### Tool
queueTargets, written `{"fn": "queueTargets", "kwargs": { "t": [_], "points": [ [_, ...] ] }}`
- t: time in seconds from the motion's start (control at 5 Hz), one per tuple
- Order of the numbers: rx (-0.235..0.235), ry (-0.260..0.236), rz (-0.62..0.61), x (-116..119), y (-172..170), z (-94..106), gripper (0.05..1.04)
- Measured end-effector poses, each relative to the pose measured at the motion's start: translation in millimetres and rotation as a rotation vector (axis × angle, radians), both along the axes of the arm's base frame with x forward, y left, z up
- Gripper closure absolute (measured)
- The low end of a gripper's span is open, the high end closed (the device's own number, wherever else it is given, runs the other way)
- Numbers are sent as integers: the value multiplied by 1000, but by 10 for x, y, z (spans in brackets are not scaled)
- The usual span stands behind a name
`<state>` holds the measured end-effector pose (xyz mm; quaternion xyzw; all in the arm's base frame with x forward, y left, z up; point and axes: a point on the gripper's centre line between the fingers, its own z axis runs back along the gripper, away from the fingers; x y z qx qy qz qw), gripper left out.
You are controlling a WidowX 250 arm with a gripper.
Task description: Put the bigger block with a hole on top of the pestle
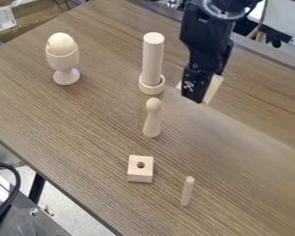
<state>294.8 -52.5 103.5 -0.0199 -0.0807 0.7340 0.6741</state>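
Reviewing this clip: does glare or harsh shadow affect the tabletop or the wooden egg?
Camera view: a pale, glare-like sheen mutes the grain on the tabletop's right side; shading on the egg looks soft; no hard-edged shadow stands out.

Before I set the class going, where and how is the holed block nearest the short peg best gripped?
Probably by two opposite side faces, coming straight down from above: the block sits flat, hole facing up, its sides flat and upright.

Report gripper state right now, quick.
Gripper: can't tell open or closed. A pale wooden block shows partly behind it; whether it's held can't be told either.
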Motion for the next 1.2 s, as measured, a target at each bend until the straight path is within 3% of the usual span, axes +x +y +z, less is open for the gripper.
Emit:
{"fn": "queueTargets", "kwargs": {
  "t": [1.2],
  "points": [
    [-14,42,113,-119,449,-49,240]
  ]
}}
